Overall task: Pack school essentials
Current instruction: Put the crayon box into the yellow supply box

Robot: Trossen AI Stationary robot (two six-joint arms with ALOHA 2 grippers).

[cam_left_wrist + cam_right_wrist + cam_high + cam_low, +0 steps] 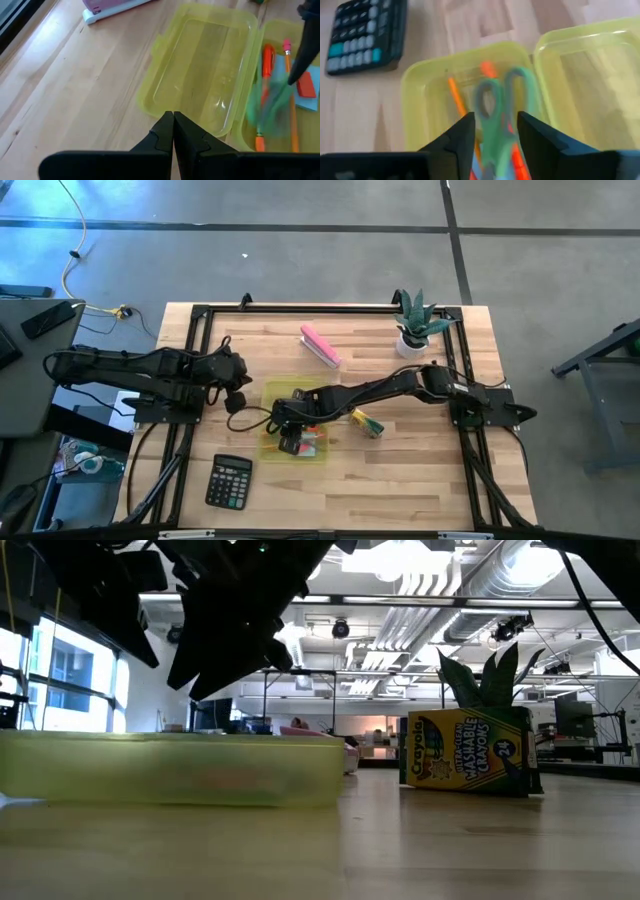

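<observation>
From above, the right gripper (290,442) hangs over the yellow case (318,452); the left gripper (238,380) waits beside it, pinched closed and empty. At table level, the crayon box (466,752) stands well right of the case. The right wrist view shows fingers parted, scissors (497,117) blurred between them, seemingly dropping free: light, stiff, best gripped at the blades.

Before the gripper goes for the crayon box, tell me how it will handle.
The crayon box lies on its long side, so a push would probably slide it. It looks like thin cardboard, likely light and crushable. Flat sides should grip well; it won't roll.
</observation>
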